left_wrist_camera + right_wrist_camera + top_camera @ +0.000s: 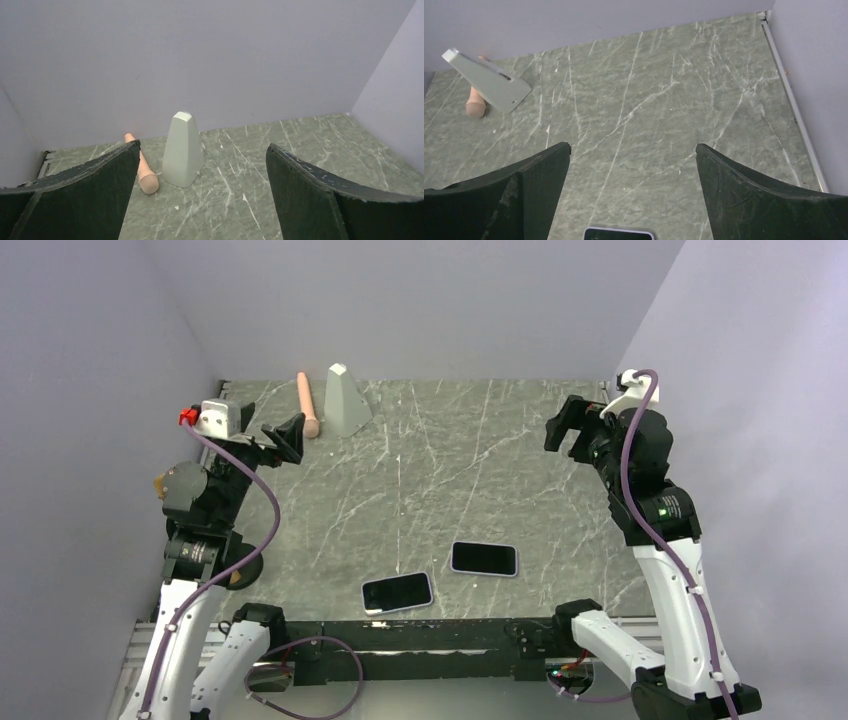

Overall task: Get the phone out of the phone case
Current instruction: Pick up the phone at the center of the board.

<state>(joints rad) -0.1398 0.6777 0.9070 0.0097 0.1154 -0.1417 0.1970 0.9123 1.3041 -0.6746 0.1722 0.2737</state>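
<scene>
Two flat dark slabs lie face up near the table's front edge. One has a pale lilac rim (484, 558) and its top edge shows at the bottom of the right wrist view (619, 233). The other has a whitish rim (397, 592), to its left and nearer the arm bases. I cannot tell which is the phone and which the phone case. My left gripper (288, 437) (202, 149) hangs open at the back left, holding nothing. My right gripper (560, 430) (632, 147) hangs open at the back right, high above the marble, holding nothing.
A pale grey wedge-shaped block (345, 400) (183, 150) stands at the back left, with a peach-coloured wooden rod (308, 406) (144, 172) lying beside it. Lilac walls close in the table on three sides. A metal rail (791, 95) runs along the right edge.
</scene>
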